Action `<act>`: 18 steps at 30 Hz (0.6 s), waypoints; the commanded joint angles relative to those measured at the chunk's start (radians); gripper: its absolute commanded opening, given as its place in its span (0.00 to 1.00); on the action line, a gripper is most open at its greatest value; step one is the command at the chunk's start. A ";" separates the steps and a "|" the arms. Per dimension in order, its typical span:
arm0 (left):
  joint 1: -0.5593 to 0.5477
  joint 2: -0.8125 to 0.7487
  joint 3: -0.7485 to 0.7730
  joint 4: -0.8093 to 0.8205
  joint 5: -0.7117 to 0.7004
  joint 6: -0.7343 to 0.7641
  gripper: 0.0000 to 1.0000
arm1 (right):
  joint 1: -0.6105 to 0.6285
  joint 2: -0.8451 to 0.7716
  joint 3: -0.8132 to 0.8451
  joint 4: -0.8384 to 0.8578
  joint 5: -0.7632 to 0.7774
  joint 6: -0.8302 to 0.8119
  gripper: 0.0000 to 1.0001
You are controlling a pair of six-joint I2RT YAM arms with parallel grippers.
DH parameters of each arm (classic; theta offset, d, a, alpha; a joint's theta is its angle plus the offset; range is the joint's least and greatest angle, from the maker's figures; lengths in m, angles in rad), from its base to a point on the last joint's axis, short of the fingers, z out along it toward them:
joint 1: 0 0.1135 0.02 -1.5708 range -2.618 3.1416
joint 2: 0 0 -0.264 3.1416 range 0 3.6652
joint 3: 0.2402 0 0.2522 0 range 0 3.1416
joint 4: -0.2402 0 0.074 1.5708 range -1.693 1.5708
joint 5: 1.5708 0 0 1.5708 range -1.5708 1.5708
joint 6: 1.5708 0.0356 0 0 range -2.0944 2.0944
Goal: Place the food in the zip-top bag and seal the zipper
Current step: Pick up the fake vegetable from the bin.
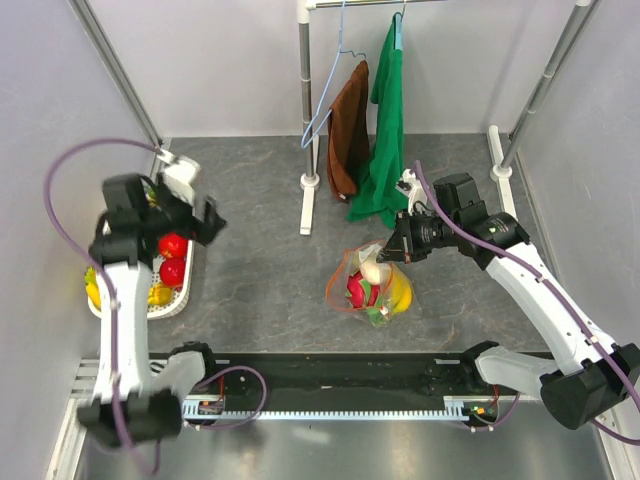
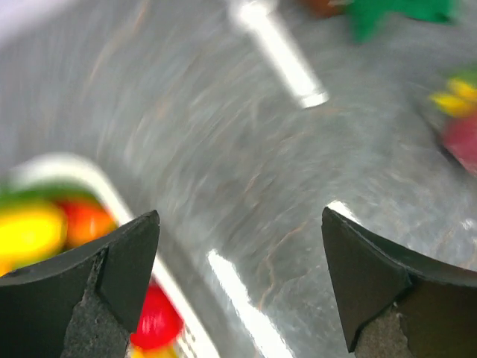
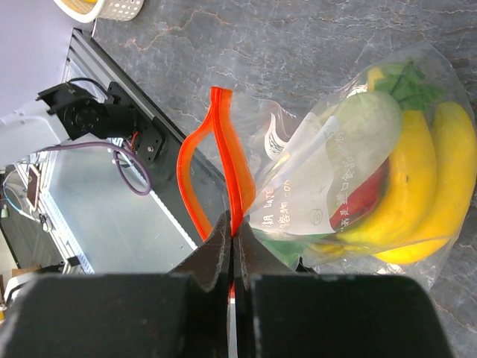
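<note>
**Right end effector pinching the zipper; left one hanging open by the basket**

The right end effector (image 3: 232,233) is pressing its two fingers flat together on the zipper (image 3: 222,142). In the right wrist view, the red-orange strip is running out of the fingertips toward 12 o'clock. Past the pinch, the strip's two tracks are parting into a narrow loop, so the mouth is gaping there.

The zip-top bag (image 3: 320,160) is being held up over the grey counter (image 1: 260,260), a little toward 4 o'clock from the counter's middle in the top view. Its white printed label (image 3: 287,198) is showing through the crinkled plastic. Inside the bag, a banana bunch (image 3: 417,186) is curving along the 3 o'clock side. A whitish round piece (image 3: 365,119) and a red piece (image 3: 365,200) are sitting beside it. A green piece (image 3: 406,82) is showing toward 1 o'clock.

The left end effector (image 2: 240,224) is hanging with its fingers spread wide and nothing between them. It is above the counter, just off the 3 o'clock edge of the white basket (image 1: 180,295). That basket is sitting at the counter's 9 o'clock side. It is holding two red fruits (image 1: 172,245) and a yellow piece (image 1: 95,285). The left wrist view is blurring badly, so finer detail there cannot be told.

At 12 o'clock, a rack (image 1: 306,120) is carrying a brown cloth (image 1: 348,130) and a green cloth (image 1: 385,130).
</note>
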 commanded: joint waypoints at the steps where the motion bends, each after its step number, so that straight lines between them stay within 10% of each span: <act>1: 0.366 0.300 0.155 -0.140 0.178 -0.144 0.91 | -0.004 -0.011 0.024 0.042 0.014 -0.017 0.00; 7: 0.548 0.665 0.398 -0.039 0.123 -0.256 0.88 | -0.004 -0.015 0.011 0.042 0.015 -0.017 0.00; 18: 0.548 0.928 0.511 0.208 -0.076 -0.321 0.88 | -0.006 -0.006 0.001 0.054 0.008 -0.014 0.00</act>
